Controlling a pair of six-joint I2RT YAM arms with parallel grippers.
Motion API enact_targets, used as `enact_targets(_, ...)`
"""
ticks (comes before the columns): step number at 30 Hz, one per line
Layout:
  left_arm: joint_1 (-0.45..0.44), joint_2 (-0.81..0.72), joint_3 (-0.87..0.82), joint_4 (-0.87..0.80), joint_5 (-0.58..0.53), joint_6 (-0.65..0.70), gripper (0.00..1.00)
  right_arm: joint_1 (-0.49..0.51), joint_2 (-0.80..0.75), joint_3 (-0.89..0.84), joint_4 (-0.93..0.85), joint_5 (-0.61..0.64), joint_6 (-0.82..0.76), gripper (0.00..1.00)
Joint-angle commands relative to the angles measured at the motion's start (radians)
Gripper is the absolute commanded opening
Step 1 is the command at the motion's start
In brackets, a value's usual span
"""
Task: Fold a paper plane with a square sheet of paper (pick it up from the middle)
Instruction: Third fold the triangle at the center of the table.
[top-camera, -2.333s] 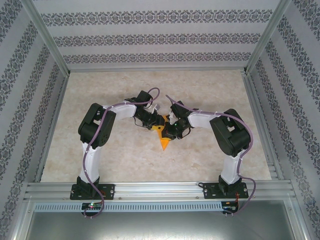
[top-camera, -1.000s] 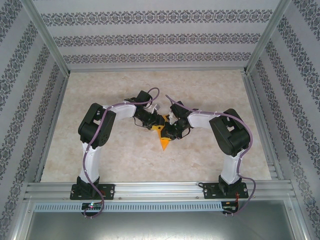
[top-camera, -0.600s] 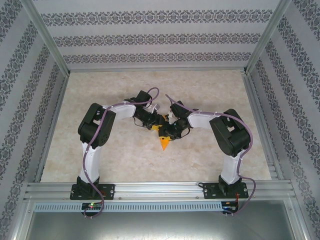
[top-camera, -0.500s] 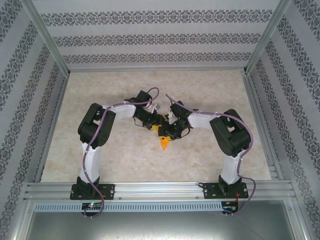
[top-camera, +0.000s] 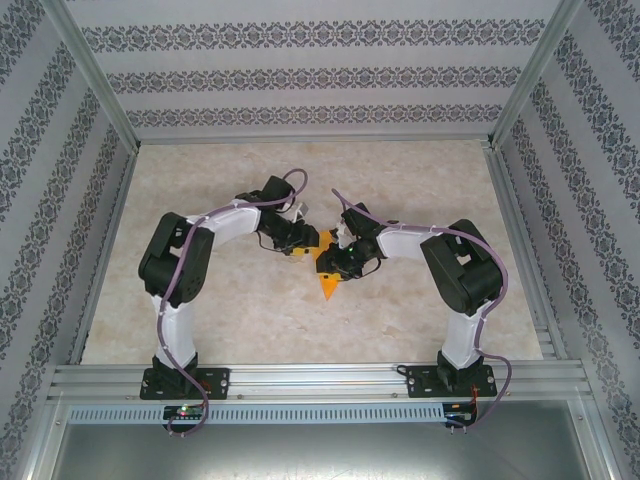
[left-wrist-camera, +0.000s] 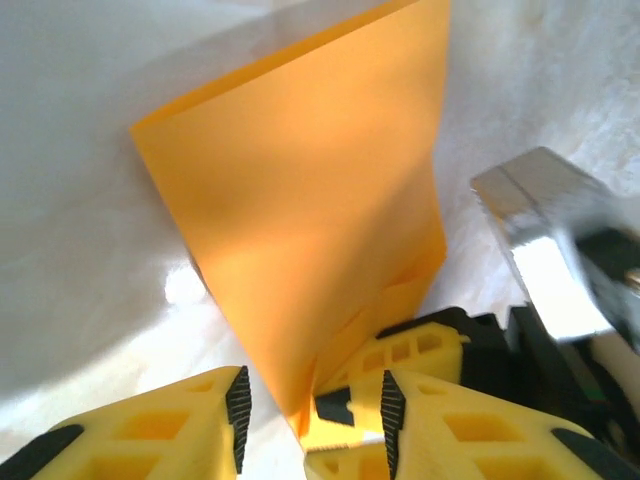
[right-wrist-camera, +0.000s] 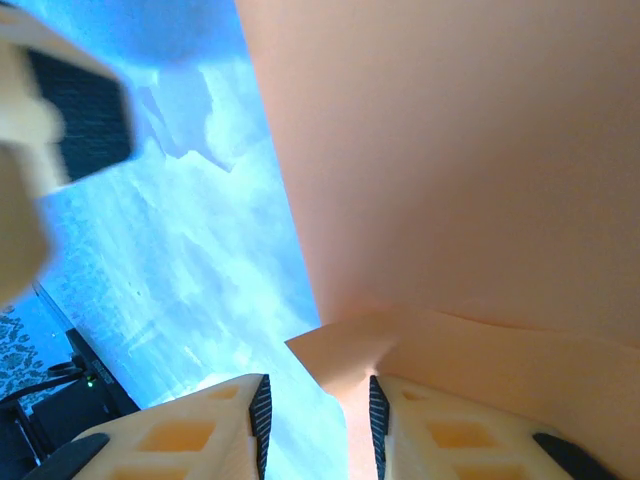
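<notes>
One folded orange paper (top-camera: 326, 284) at the table's (top-camera: 420, 180) middle; left gripper (left-wrist-camera: 311, 400) and right gripper (right-wrist-camera: 316, 402) each part-open, jaws straddling its edge.

Your left arm (top-camera: 190, 250) has swung its elbow outward to the left, wrist drawing back slightly; your right fingers (right-wrist-camera: 160, 440) have parted.

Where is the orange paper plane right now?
In the top view, the paper plane is in the middle of the table, right between the left gripper and the right gripper, with its pointed tip toward the arm bases.
</notes>
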Motion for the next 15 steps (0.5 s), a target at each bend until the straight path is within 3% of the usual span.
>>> enact_targets(1,0.001,-0.05,-0.029,-0.048,0.007,0.027,0.39,-0.005,0.025,-0.038,-0.008,0.081,-0.005,0.33)
enact_targets(5,-0.005,-0.058,-0.053,-0.015,0.052,0.004,0.25,-0.006,0.02,-0.048,0.005,0.076,-0.004,0.27)
enact_targets(15,-0.045,-0.013,-0.063,0.049,0.103,-0.033,0.14,-0.009,0.012,-0.056,0.013,0.063,-0.013,0.26)
